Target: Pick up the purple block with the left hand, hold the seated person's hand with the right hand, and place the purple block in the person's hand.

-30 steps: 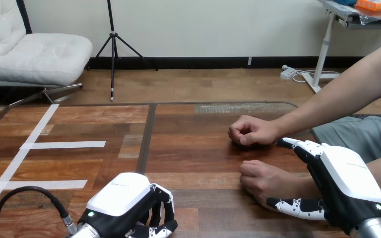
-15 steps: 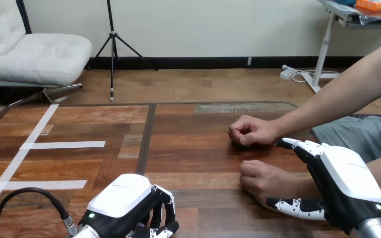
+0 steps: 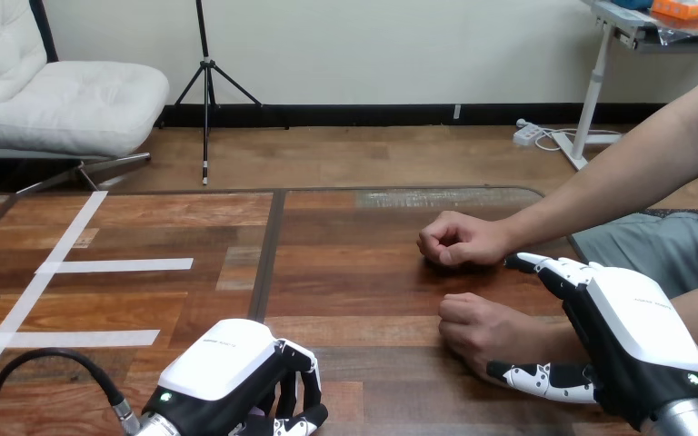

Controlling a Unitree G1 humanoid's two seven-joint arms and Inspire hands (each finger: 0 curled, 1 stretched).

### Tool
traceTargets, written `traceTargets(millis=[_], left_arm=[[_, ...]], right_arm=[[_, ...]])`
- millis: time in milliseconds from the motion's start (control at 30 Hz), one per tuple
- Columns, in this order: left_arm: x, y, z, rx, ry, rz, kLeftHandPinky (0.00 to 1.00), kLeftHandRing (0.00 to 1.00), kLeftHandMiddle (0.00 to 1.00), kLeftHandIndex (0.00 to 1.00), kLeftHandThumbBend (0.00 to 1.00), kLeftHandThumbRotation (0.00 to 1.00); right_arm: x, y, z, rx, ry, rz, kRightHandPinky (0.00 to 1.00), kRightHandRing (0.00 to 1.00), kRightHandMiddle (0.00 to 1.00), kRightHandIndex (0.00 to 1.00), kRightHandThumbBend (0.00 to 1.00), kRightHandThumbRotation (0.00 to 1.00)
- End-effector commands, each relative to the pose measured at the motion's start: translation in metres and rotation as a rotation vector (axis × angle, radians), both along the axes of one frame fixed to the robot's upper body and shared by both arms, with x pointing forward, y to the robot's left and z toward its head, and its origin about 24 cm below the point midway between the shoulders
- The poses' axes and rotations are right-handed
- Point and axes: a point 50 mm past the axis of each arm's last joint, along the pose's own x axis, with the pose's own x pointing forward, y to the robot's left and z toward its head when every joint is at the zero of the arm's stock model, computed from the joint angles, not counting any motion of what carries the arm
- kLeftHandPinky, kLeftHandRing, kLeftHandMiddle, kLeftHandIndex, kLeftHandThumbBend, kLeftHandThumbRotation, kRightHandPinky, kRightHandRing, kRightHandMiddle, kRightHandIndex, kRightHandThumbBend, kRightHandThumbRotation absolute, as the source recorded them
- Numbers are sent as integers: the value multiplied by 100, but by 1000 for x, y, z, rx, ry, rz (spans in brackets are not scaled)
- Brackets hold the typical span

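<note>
1. Purple block (image 3: 256, 416) is the smallest thing here. The largest is the wooden surface (image 3: 363, 291), with the seated person's arms reaching in from the view's right.
2. The person's farther hand (image 3: 459, 241) rests as a fist. The person's nearer hand (image 3: 477, 331) lies curled, knuckles up, on the surface.
3. The right robot hand (image 3: 636, 341) is spread about the nearer wrist. Its thumb lies against the near side, and its fingers (image 3: 545, 268) reach straight past the far side, apart from it.
4. The left robot hand (image 3: 227, 372) sits low at the view's bottom edge, its fingers curled down round the block. Only a pale purple sliver of the block shows under the palm.
5. By my judgement the grasp is made, while the lift, the firm hold on the person's hand and the handover remain, and the nearer hand has yet to open
</note>
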Motion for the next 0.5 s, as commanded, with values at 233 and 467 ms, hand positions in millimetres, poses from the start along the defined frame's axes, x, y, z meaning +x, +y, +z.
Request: traceTargets(millis=[233, 467], left_arm=[[17, -5, 16, -22, -121, -16, 20, 26, 34, 44, 30, 35], [18, -6, 16, -41, -163, -13, 21, 27, 36, 45, 30, 36]], right_arm=[[5, 5, 18, -11, -76, 40, 93, 89, 85, 84, 70, 26], [5, 5, 18, -13, -76, 40, 93, 89, 85, 84, 69, 26]])
